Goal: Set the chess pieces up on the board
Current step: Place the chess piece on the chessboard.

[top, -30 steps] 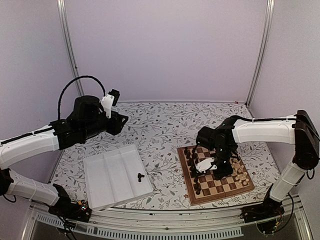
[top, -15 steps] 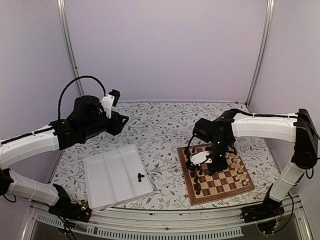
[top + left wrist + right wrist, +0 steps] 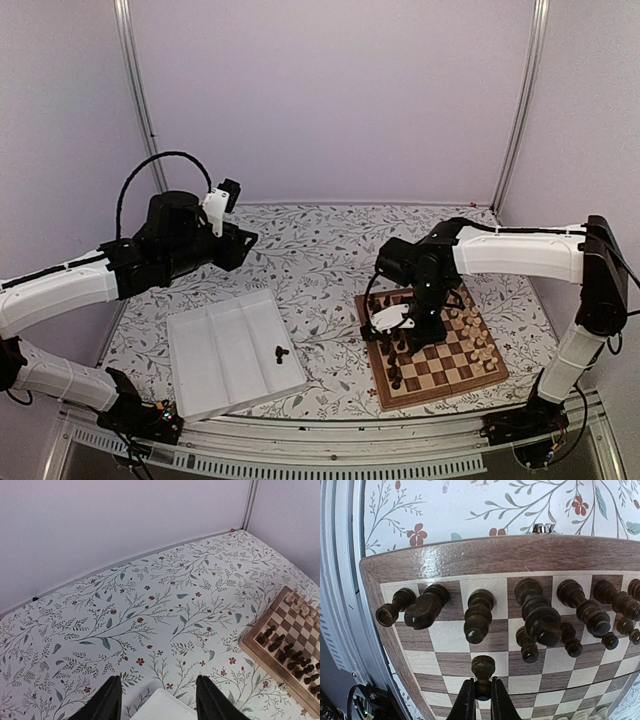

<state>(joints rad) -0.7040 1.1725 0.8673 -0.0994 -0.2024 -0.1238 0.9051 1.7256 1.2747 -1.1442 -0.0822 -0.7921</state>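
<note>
My right jaws are pressed on a dark pawn [image 3: 483, 669] at the board [image 3: 470, 555], just inside the row of dark chessmen [image 3: 479, 615] lining its left edge (whether the pawn's foot touches the square, I cannot tell). The cream chessmen [image 3: 482, 345] stand along the opposite side. My left jaws hang spread with nothing between them, raised above the floral desk [image 3: 150, 595] beyond the white tray [image 3: 225, 350], where two dark pieces lie.
</note>
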